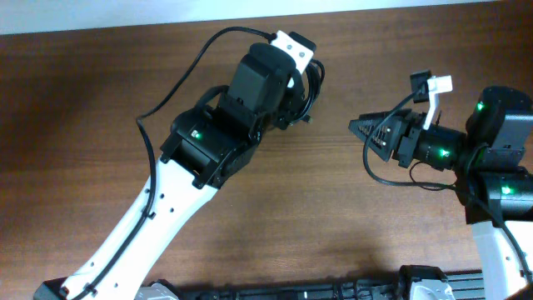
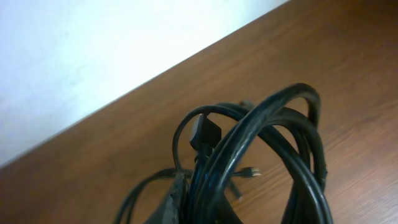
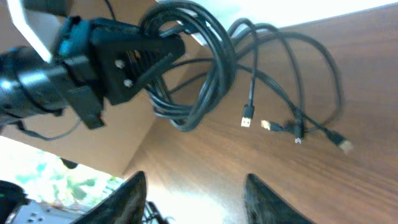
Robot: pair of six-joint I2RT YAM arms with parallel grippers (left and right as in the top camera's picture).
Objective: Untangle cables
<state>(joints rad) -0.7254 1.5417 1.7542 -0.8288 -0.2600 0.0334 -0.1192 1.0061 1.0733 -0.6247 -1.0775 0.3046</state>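
The cables (image 1: 311, 87) are a bundle of thin black cords in loose loops. My left gripper (image 1: 295, 103) is shut on the bundle and holds it up near the table's far edge. In the left wrist view the loops (image 2: 249, 137) show in the lower middle and right of the frame, and a finger of the left gripper (image 2: 180, 205) shows beside them. In the right wrist view the left gripper (image 3: 155, 53) grips the coil (image 3: 211, 81). Loose ends with small plugs (image 3: 247, 118) hang in the air above the wood. My right gripper (image 1: 356, 127) is open and empty, to the right of the bundle, and points at it (image 3: 196, 193).
The wooden table (image 1: 275, 208) ends at a white wall along the far edge (image 1: 125, 15). A black rail (image 1: 291, 292) runs along the front edge between the arm bases. The left arm's own black wire (image 1: 179, 79) arcs over the table's left part.
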